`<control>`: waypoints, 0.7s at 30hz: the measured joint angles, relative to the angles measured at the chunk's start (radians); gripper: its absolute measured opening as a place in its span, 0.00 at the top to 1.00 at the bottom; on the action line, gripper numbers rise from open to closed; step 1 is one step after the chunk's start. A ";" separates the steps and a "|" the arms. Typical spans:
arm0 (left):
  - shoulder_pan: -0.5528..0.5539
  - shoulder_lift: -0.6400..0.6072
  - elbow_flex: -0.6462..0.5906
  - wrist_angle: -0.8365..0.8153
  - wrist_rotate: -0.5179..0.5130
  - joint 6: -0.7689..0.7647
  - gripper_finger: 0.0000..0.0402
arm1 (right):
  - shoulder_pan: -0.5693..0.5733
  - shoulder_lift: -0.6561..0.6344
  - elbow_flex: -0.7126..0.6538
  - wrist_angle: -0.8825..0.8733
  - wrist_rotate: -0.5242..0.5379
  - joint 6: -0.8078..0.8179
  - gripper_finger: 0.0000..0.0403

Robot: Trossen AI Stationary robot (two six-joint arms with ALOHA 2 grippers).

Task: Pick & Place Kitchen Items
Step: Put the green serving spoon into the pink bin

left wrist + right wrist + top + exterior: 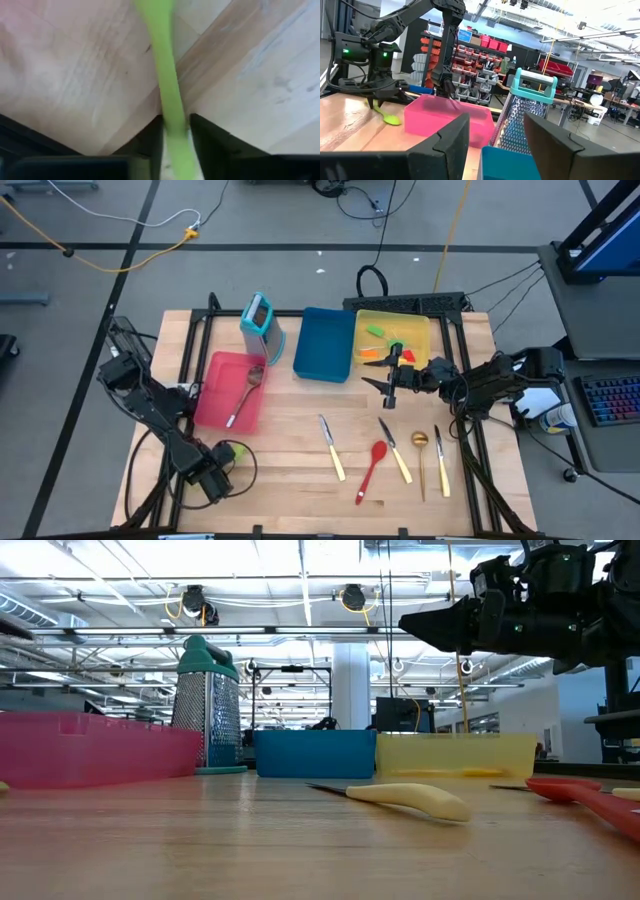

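Green spoon (167, 95) runs lengthwise out from the left gripper (175, 137), pinched by its handle; right gripper (495, 145) spread.

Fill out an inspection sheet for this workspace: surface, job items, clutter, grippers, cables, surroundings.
Surface: wooden table, bare at the front middle.
Job's things: wooden spoon in the red tray; small spatulas in the yellow tray; three cream-handled knives, red spoon, gold spoon on the table; green spoon at the left gripper.
Clutter: blue tray, teal grater.
Grippers: left gripper closing around the green spoon's handle; right gripper open, raised near the yellow tray.
Cables: yellow and black cables on the floor.
Surroundings: keyboard at the right, shelving behind.
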 joint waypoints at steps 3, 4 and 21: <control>0.005 0.000 0.000 0.019 -0.024 -0.024 0.87 | 0.000 0.000 0.000 0.000 0.000 0.000 0.55; 0.011 0.000 0.000 0.020 -0.026 -0.040 0.90 | 0.000 0.000 0.000 0.000 0.000 0.000 0.55; 0.132 0.008 0.216 -0.226 -0.289 0.025 0.90 | 0.000 0.000 0.000 0.008 0.000 0.000 0.55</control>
